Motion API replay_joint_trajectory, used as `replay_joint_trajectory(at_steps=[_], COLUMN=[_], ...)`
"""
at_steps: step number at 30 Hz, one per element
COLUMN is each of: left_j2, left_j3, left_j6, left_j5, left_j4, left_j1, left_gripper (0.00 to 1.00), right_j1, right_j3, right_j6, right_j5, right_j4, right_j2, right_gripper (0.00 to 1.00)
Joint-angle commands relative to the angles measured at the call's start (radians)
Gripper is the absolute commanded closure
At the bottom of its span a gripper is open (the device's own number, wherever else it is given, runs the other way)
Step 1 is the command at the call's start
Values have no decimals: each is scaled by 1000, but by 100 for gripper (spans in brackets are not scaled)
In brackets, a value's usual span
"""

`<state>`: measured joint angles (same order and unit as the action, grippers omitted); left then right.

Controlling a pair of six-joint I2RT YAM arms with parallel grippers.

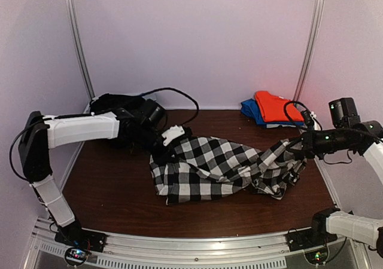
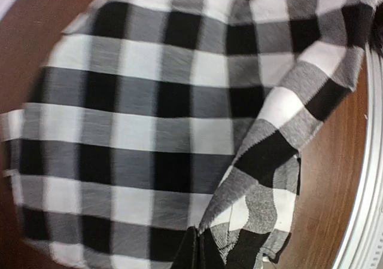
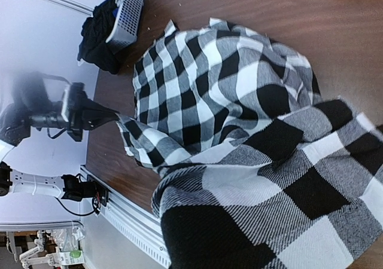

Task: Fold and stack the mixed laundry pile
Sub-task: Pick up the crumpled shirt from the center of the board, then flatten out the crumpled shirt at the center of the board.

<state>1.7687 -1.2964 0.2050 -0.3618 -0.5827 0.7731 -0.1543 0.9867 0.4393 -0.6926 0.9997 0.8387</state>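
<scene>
1. top view: the black-and-white checked shirt (image 1: 209, 167) lies crumpled across the middle of the brown table (image 1: 108, 185), stretched between the two arms. the left gripper (image 1: 163, 151) is at its left edge with the fingers together, pinching the cloth. the right gripper (image 1: 297, 144) is closed on the right end, which is lifted a little off the table. in the far right corner an orange-red garment (image 1: 272, 106) lies folded on top of a blue garment (image 1: 248, 109), well apart from the shirt. in the far left corner, behind the left arm, is a heap of black garment (image 1: 116, 101).
2. left wrist view: the checked shirt (image 2: 155, 131) fills almost the whole picture and the fingertips show at the bottom centre, pinching it. a folded strip of it hangs at the right, over the table (image 2: 335, 179).
3. right wrist view: the checked shirt (image 3: 203, 83) rises from the table toward the camera and covers this gripper's fingers. at the far corner a white slatted basket (image 3: 127, 12) stands tilted. the black garment (image 3: 94, 39) lies against it, and some black cloth shows at its open side; how much is inside i cannot tell. the left gripper (image 3: 116, 119) holds a corner of the shirt.
</scene>
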Motion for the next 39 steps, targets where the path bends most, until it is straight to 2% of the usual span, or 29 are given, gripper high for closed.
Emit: replay_joint_trajectory(at_steps=[1, 3, 7, 12, 16, 23, 28, 31, 35, 39], left_j2=[-228, -282, -319, -400, -485, -567, -532, -512, -464, -357], left_j3=[-118, -191, -393, -538, -576, -644, -753, -765, -740, -756], left_j6=[-157, -186, -201, -235, -244, -258, -271, -268, -281, -276], left_j5=[303, 423, 501, 457, 384, 233, 224, 294, 476, 551], left_j4=[7, -24, -128, -164, -161, -196, -263, -278, -302, -302], left_j1=[-65, -71, -72, -72, -72, -72, -72, -72, -72, -73], left_gripper=[100, 100, 100, 100, 100, 100, 100, 100, 100, 100], right_j1=[30, 51, 70, 72, 70, 71, 71, 71, 71, 93], right_j3=[224, 361, 688, 1079, 1240, 1325, 1333, 1273, 1180, 1090], right_j6=[-54, -62, -101, -177, -210, -121, -82, -106, -125, -131], right_j5=[57, 63, 101, 88, 0, -75, -71, -16, 92, 148], right_j4=[-21, -17, 42, 168, 157, 122, 137, 151, 141, 40], right_j2=[95, 159, 296, 452, 453, 398, 392, 387, 401, 459], right_gripper=[100, 100, 100, 100, 100, 100, 100, 100, 100, 100])
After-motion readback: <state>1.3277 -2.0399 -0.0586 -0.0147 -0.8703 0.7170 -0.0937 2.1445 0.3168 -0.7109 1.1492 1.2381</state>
